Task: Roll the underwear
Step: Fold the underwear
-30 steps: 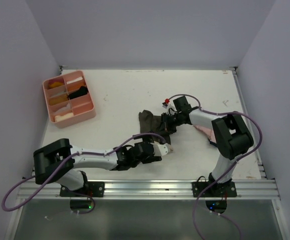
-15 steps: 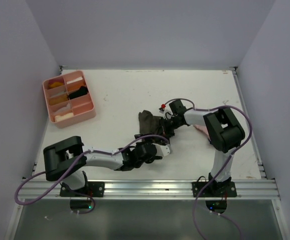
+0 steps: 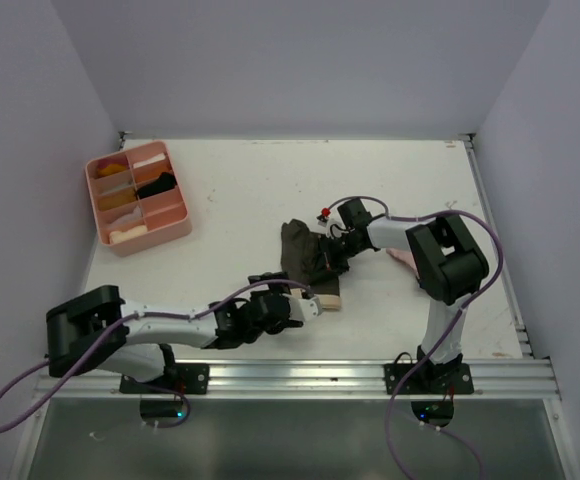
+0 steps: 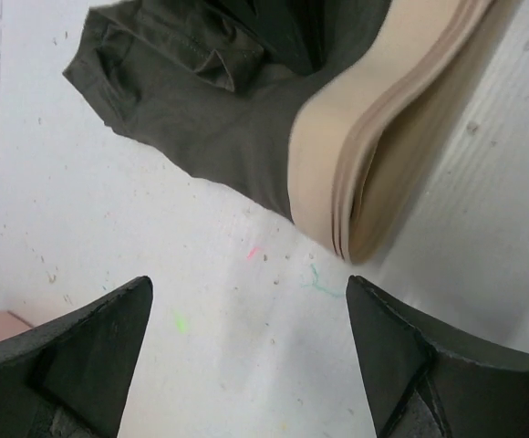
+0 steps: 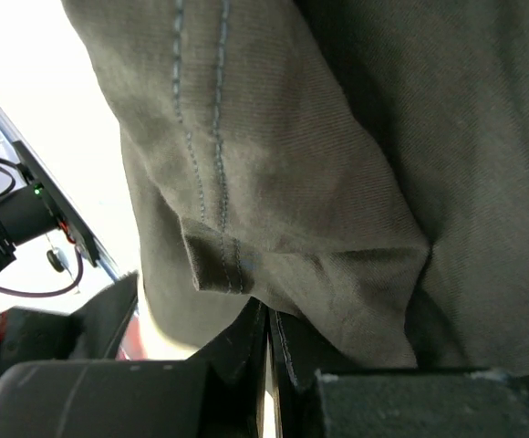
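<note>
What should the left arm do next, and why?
Probably ease the left gripper forward until its open jaws straddle the beige waistband, then close. The waistband lies just ahead of the jaws, not yet between them. The right gripper is shut on the underwear at its other end, so that end seems pinned.

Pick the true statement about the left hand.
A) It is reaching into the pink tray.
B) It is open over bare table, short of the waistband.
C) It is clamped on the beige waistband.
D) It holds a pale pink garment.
B: in the left wrist view the left hand is spread open with only table between its fingers, and the beige waistband of the olive underwear lies ahead, clear of both fingers.
</note>
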`<state>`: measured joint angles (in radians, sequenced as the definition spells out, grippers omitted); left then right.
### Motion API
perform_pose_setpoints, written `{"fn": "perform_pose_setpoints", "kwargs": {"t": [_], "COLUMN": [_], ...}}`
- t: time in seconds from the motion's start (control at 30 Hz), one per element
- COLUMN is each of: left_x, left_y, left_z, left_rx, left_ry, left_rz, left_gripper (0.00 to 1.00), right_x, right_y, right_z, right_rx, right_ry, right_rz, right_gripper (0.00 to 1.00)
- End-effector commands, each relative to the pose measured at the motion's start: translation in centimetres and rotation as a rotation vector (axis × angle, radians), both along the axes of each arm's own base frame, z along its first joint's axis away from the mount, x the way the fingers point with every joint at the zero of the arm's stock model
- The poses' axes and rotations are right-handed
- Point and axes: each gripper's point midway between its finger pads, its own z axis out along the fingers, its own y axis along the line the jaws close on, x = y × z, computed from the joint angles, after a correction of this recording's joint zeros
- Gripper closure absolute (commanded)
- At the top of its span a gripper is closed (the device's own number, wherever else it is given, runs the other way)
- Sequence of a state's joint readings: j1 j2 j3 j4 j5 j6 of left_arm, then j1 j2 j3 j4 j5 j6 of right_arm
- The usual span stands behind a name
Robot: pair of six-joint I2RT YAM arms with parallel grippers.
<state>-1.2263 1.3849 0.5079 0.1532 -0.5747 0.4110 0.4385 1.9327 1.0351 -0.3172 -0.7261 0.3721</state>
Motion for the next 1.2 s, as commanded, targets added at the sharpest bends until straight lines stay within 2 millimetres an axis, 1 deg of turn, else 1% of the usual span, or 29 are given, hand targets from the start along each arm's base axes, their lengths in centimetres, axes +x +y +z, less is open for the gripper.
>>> {"fn": "perform_pose_setpoints", "kwargs": {"t": [0.0,0.03,0.07,0.13,0.2,0.23,0.27,0.3,0.33,0.37,0.4,0.43,0.47,0.53,0.57,0.6,0.63,0.73,0.77,0.8,0.83,0.87,0.9,0.93,1.0,1.07,1.1,1.13,1.17], "left_x": [-2.0,-2.6,-4.3,-5.1,-5.4,-4.9,-5.2,-3.6,-2.6,-2.3,-0.4,0.3,0.6,1.0,0.9,0.9,0.8,1.1,1.3,1.5,1.5,1.4,1.9,1.8,1.7,1.1,1.3,0.9,1.0], "left_y": [-1.5,-2.2,-2.7,-4.0,-5.0,-6.2,-7.1,-7.3,-8.2,-8.8,-8.4,-8.7,-9.3,-9.4,-9.1,-8.6,-7.7,-5.1,-4.9,-5.1,-5.0,-4.7,-5.2,-5.0,-3.8,-2.3,-1.6,-0.9,-0.6], "left_z": [2.8,5.4,5.7,9.6,11.0,11.5,11.3,9.4,10.5,10.0,9.4,7.8,7.7,6.3,5.2,4.2,2.4,-1.6,-2.1,-2.0,-2.9,-3.6,-4.1,-4.6,-5.9,-7.3,-7.5,-7.8,-7.7], "left_rx": [-0.120,-0.202,-0.220,-0.334,-0.388,-0.391,-0.413,-0.391,-0.435,-0.457,-0.468,-0.448,-0.470,-0.464,-0.454,-0.437,-0.398,-0.320,-0.304,-0.294,-0.273,-0.244,-0.219,-0.195,-0.134,-0.075,-0.067,-0.053,-0.054], "left_ry": [0.085,0.093,0.170,0.179,0.215,0.239,0.317,0.387,0.428,0.500,0.510,0.539,0.552,0.575,0.585,0.604,0.640,0.680,0.670,0.681,0.701,0.714,0.728,0.749,0.793,0.830,0.831,0.837,0.834], "left_rz": [-0.101,-0.140,-0.214,-0.273,-0.271,-0.256,-0.251,-0.191,-0.182,-0.181,-0.131,-0.102,-0.111,-0.103,-0.090,-0.068,-0.035,0.019,0.020,0.017,0.028,0.037,0.049,0.056,0.081,0.094,0.105,0.101,0.097], "left_gripper": [0.09,0.09,0.13,0.17,0.23,0.25,0.32,0.36,0.40,0.49,0.53,0.57,0.64,0.69,0.75,0.78,0.81,0.85,0.93,0.95,1.00,1.00,1.00,1.00,1.00,1.00,1.00,1.00,1.00], "right_x": [-0.1,-0.1,-0.1,-0.2,-0.2,-0.2,-0.1,-0.2,-0.1,-0.2,-0.2,-0.2,0.0,-0.1,-0.1,-0.1,-0.1,0.1,0.2,0.1,0.2,0.3,0.5,0.8,1.2,2.1,2.9,3.3,4.1], "right_y": [-1.7,-1.5,-1.4,-1.0,-0.8,-0.7,-0.6,-0.5,-0.4,-0.4,-0.4,-0.4,-0.4,-0.4,-0.3,-0.3,-0.3,-0.1,-0.2,-0.1,-0.2,-0.3,-0.4,-0.4,-0.6,-1.6,-2.4,-3.1,-3.6], "right_z": [-3.1,-2.9,-2.7,-2.3,-1.9,-1.7,-1.4,-1.3,-1.1,-1.1,-1.2,-1.2,-1.2,-1.3,-1.4,-1.4,-1.4,-1.3,-1.2,-1.3,-1.1,-0.9,-0.8,-0.2,0.4,1.6,2.0,2.3,3.3], "right_rx": [-0.129,-0.117,-0.106,-0.088,-0.070,-0.062,-0.052,-0.048,-0.042,-0.044,-0.044,-0.047,-0.050,-0.052,-0.054,-0.055,-0.056,-0.046,-0.046,-0.048,-0.050,-0.051,-0.052,-0.041,-0.043,-0.041,-0.039,-0.045,-0.031], "right_ry": [-0.014,-0.011,-0.006,-0.001,-0.003,-0.004,-0.012,-0.003,-0.006,0.004,0.008,0.010,0.011,0.025,0.030,0.032,0.034,0.031,0.031,0.035,0.030,0.025,0.022,0.012,0.006,-0.016,-0.018,-0.026,-0.050], "right_rz": [0.008,0.009,0.008,0.007,-0.007,-0.011,-0.018,-0.030,-0.033,-0.035,-0.035,-0.032,-0.033,-0.035,-0.037,-0.037,-0.037,-0.046,-0.047,-0.046,-0.049,-0.050,-0.059,-0.065,-0.083,-0.122,-0.161,-0.184,-0.209], "right_gripper": [0.92,0.92,0.92,0.92,0.91,0.91,0.91,0.91,0.91,0.91,0.91,0.91,0.91,0.91,0.91,0.91,0.91,0.91,0.91,0.91,0.91,0.91,0.91,0.91,0.91,0.88,0.87,0.86,0.85]}}
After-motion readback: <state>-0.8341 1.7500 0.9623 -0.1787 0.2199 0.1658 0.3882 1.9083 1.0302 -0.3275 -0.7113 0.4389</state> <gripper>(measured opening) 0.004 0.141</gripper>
